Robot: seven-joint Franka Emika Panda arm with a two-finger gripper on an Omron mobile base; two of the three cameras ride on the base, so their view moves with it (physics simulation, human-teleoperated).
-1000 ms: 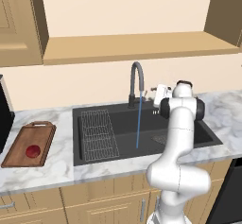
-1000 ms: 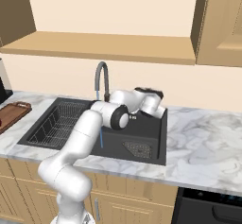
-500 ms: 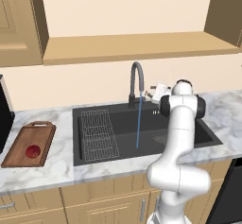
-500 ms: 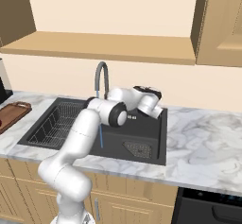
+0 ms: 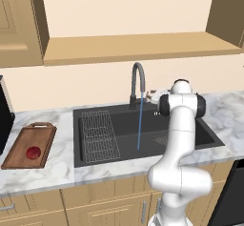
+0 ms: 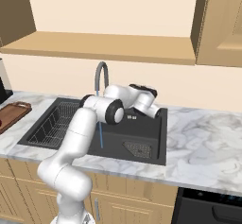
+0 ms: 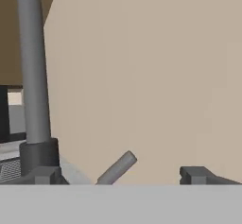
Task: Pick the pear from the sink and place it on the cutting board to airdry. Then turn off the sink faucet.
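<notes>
The dark red pear (image 5: 33, 152) lies on the brown cutting board (image 5: 21, 159) on the counter left of the sink (image 5: 124, 125). A thin blue stream of water (image 5: 139, 122) falls from the gooseneck sink faucet (image 5: 137, 83) into the basin. My gripper (image 5: 152, 96) hovers just right of the faucet's base, close to the back wall. In the hand view the gripper (image 7: 120, 176) is open, with the faucet's small lever (image 7: 117, 168) slanting up between the fingertips (image 7: 198, 174) and touching neither. The faucet stem (image 7: 33, 76) stands at the left.
A wire rack (image 5: 99, 134) fills the sink's left half and a square drain grate (image 6: 139, 148) sits at its right. A wooden shelf (image 5: 138, 46) hangs over the faucet. A dark appliance (image 5: 4, 120) stands beyond the board. Marble counter (image 6: 208, 138) stretches to the right.
The hand has slid a little left, closer to the faucet's base. The jaws stay wide open, the water keeps running, and the pear rests on the board.
</notes>
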